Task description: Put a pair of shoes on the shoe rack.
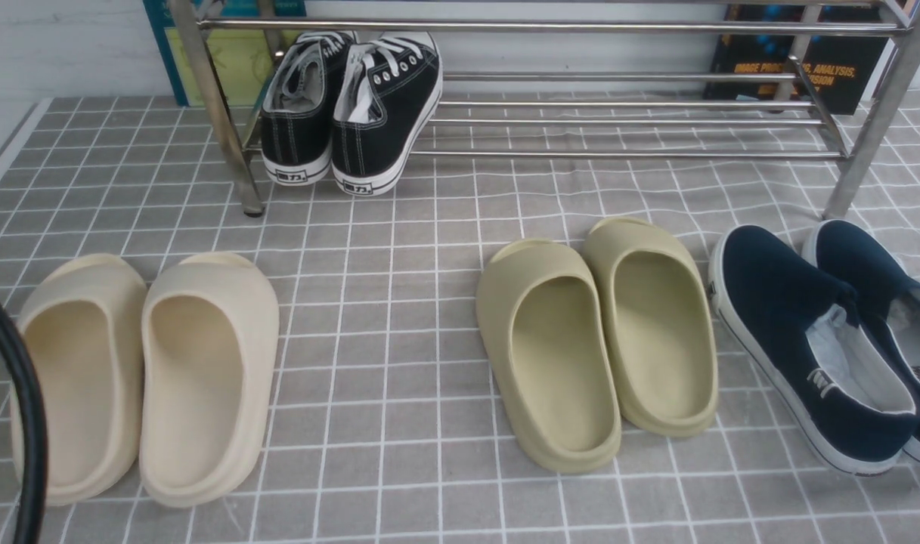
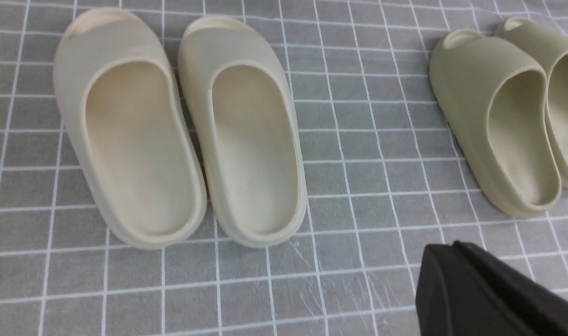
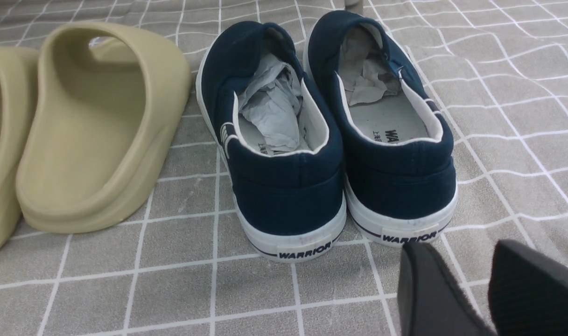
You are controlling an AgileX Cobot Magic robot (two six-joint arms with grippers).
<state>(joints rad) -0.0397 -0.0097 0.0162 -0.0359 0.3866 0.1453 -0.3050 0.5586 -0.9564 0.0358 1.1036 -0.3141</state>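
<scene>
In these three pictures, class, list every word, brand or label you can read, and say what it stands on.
"WARRIOR": heel tab of the left navy slip-on.
"WARRIOR": heel tab of the right navy slip-on.
"WA...": insole of the right slip-on, cut off; the smaller print is unreadable.
"IMAGE PROC..., ANALYSIS, ...SION": dark book behind the shoe rack, partly hidden.
Heel labels of the black sneakers: too small to read.
Slippers: no text.

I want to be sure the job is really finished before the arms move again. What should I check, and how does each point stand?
1. Both black sneakers on the shoe rack: ok.
2. Sneakers side by side, heels outward: ok.
3. Left gripper shut, holding nothing: ok.
4. Right gripper holding nothing: ok; jaws slightly apart.
5. Sneakers seated stably on the bars: cannot tell.
</scene>
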